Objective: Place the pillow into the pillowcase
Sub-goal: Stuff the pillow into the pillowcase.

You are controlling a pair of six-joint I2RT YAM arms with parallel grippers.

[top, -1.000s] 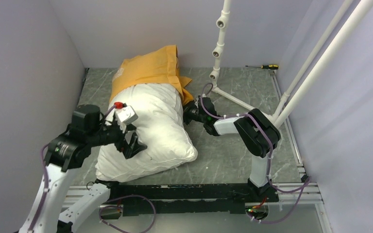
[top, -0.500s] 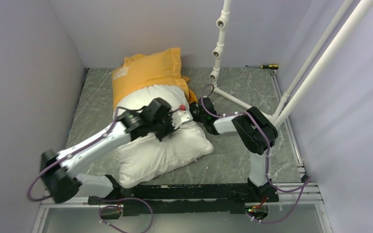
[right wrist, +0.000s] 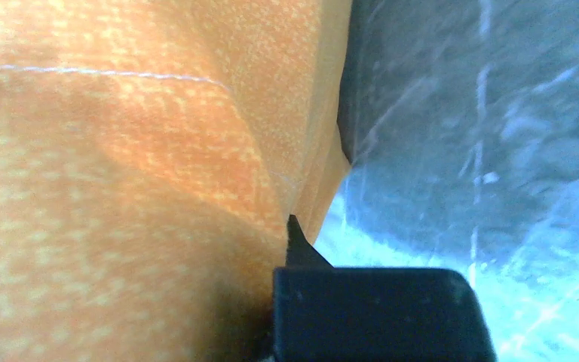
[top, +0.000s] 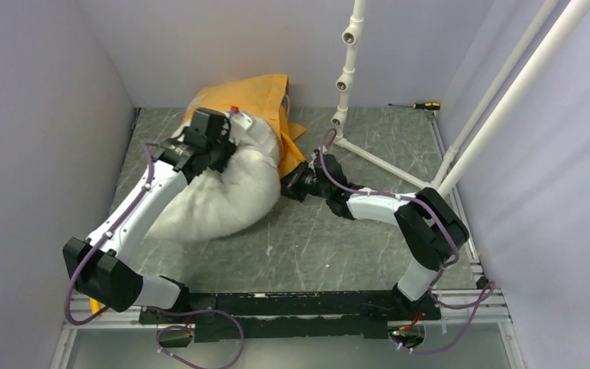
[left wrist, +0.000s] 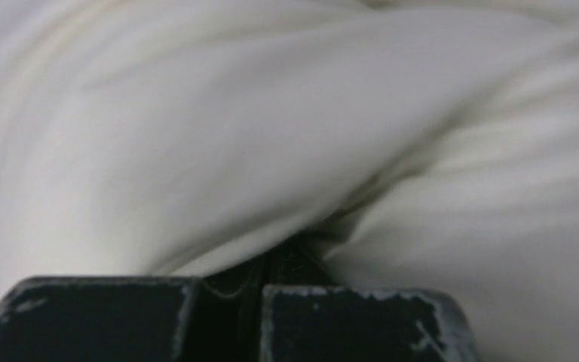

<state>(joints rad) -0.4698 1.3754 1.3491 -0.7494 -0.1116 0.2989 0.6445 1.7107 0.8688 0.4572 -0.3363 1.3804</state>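
The white pillow lies bunched on the table, its far end inside the mouth of the orange-yellow pillowcase by the back wall. My left gripper reaches over the pillow near that mouth. In the left wrist view its jaws are together, the left gripper sunk in a pinched fold of pillow fabric. My right gripper is shut on the pillowcase's right edge. The right wrist view shows orange pillowcase cloth against the right gripper. No printed face shows on the case.
A white pipe frame stands at the back right, with slanted poles on the right. A screwdriver lies by the back wall. Grey walls close in on left, back and right. The grey marbled table lies under everything.
My left gripper was open over the pillow's middle. It swung over the pillow, shut, and moved toward the pillowcase mouth, bunching the pillow up and left. The right gripper moved only slightly.
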